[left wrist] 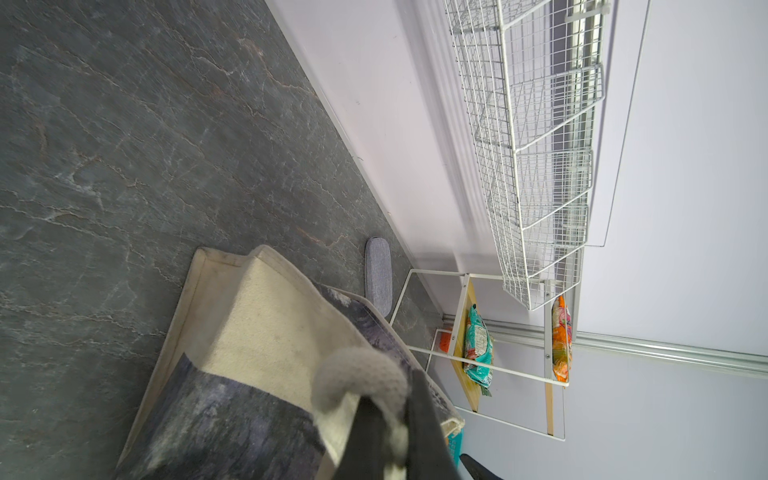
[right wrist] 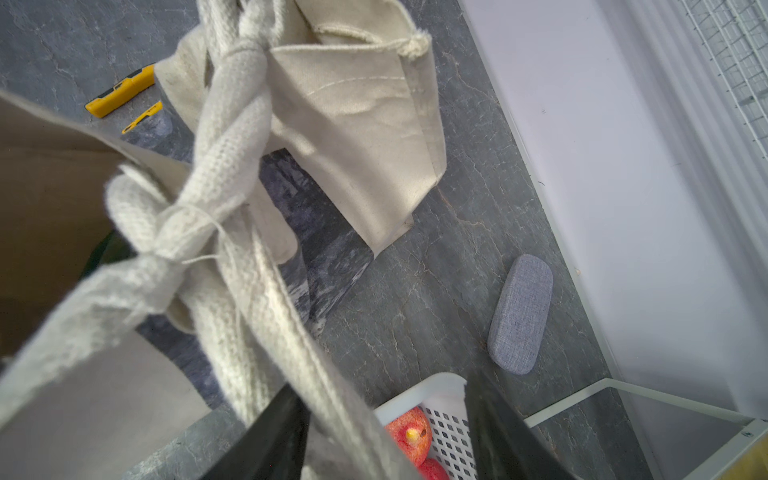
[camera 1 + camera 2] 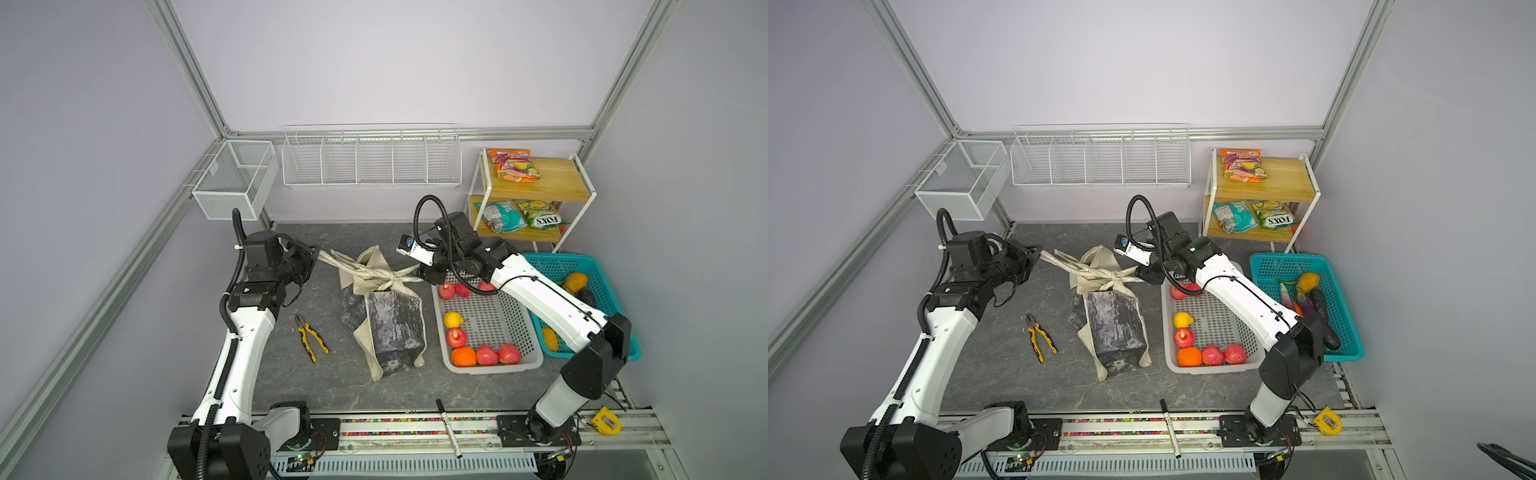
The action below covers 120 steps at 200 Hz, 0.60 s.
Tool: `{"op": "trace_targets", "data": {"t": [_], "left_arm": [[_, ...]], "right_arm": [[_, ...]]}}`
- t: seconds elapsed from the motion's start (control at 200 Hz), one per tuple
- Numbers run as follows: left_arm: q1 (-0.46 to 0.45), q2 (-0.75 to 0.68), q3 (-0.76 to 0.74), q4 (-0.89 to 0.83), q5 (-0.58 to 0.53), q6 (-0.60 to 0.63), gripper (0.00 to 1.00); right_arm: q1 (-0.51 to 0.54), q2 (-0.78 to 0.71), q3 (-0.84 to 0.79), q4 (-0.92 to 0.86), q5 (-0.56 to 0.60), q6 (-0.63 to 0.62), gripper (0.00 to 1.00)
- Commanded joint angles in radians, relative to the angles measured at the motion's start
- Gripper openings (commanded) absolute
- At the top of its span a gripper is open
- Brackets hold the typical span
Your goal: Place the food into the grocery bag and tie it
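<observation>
lettering on green packet (image 3: 540,215) reads "fox's"; teal packet (image 3: 500,216) seems illegible.

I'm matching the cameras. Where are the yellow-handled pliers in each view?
Both top views: pliers lie on the tabletop, left of the cream tote bag.
Left wrist: not in it.
Right wrist: only their yellow handles show, past the bag's knot.
Shared landmark: the tote bag, in all four.

The green-yellow packet (image 3: 539,216) on the lower shelf (image 3: 519,234) reads "FOX'S", seen upside down.
</observation>
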State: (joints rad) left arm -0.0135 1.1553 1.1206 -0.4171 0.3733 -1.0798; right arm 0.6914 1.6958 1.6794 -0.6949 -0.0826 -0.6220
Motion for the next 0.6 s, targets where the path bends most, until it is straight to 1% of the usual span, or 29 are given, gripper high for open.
{"op": "trace_targets", "data": {"t": [0.0, 0.105, 0.225, 0.255, 0.28, 0.345, 0.465, 0.595], "left_arm": [[-0.005, -0.016, -0.013, 0.015, -0.008, 0.003, 0.00], [-0.007, -0.015, -0.012, 0.017, -0.007, 0.003, 0.00], [-0.007, -0.014, -0.012, 0.018, -0.008, 0.003, 0.00], [-0.007, -0.015, -0.012, 0.017, -0.009, 0.003, 0.00], [-0.006, -0.014, -0.012, 0.017, -0.009, 0.003, 0.00], [-0.006, -0.014, -0.012, 0.012, -0.016, 0.003, 0.00], [-0.006, -0.014, -0.013, 0.005, -0.049, 0.003, 0.00], [0.002, -0.015, -0.004, -0.033, -0.130, 0.012, 0.00]], "right_arm": [[0.016, 0.040, 0.041, -0.005, 0.008, -0.042, 0.61], [0.025, 0.070, 0.063, -0.014, 0.011, -0.054, 0.56], [0.033, 0.084, 0.083, -0.031, 0.008, -0.065, 0.41], [0.034, 0.084, 0.083, -0.032, 0.006, -0.064, 0.36], [0.034, 0.082, 0.083, -0.035, 0.004, -0.065, 0.30], [0.034, 0.074, 0.075, -0.038, 0.009, -0.056, 0.08], [0.023, 0.027, 0.022, 0.009, 0.019, 0.033, 0.07], [-0.028, -0.050, -0.066, 0.078, 0.040, 0.206, 0.07]]}}
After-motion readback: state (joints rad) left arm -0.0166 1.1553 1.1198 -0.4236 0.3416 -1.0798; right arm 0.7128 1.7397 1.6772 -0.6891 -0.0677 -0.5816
